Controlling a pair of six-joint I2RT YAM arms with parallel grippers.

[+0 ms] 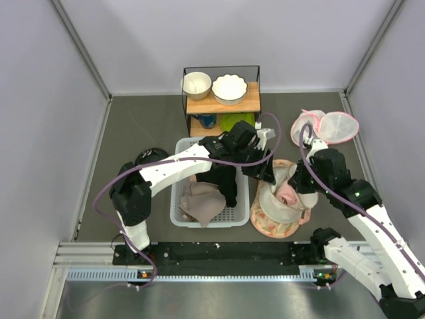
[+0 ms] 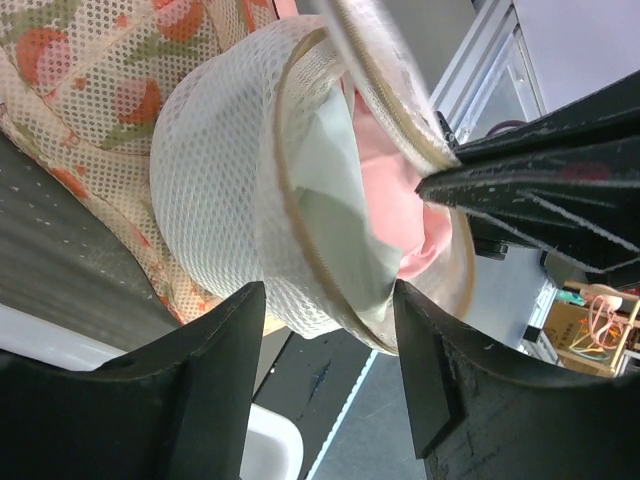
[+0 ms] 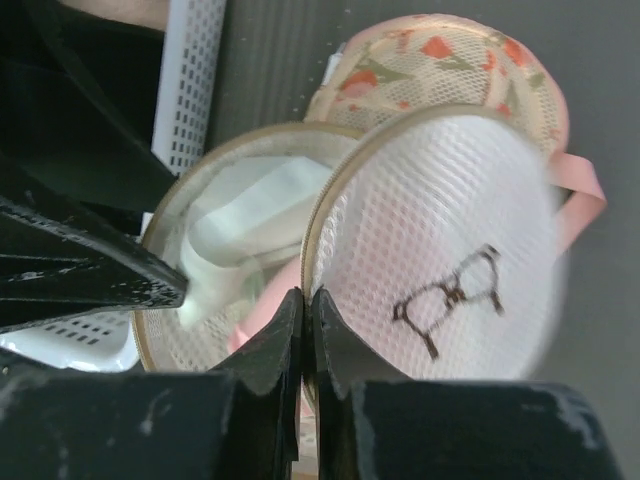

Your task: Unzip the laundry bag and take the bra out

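The laundry bag (image 1: 271, 201) is a white mesh drum standing upright, and its round lid (image 3: 440, 250), printed with a small bra drawing, stands swung open. The pink bra (image 1: 287, 193) shows inside the mouth, and also in the left wrist view (image 2: 395, 195) and the right wrist view (image 3: 262, 300). My right gripper (image 3: 305, 298) is shut on the lid's zip rim. My left gripper (image 2: 325, 330) is open and empty, its jaws on either side of the bag's rim (image 2: 300, 230), not touching. In the top view it (image 1: 265, 174) hangs at the bag's far left edge.
The flat peach floral oval piece (image 1: 269, 228) lies under the bag. A white basket (image 1: 178, 212) with clothes stands just left. A pink-trimmed twin-dome mesh bag (image 1: 325, 126) lies at the back right. A wire shelf (image 1: 222, 103) with two bowls stands behind.
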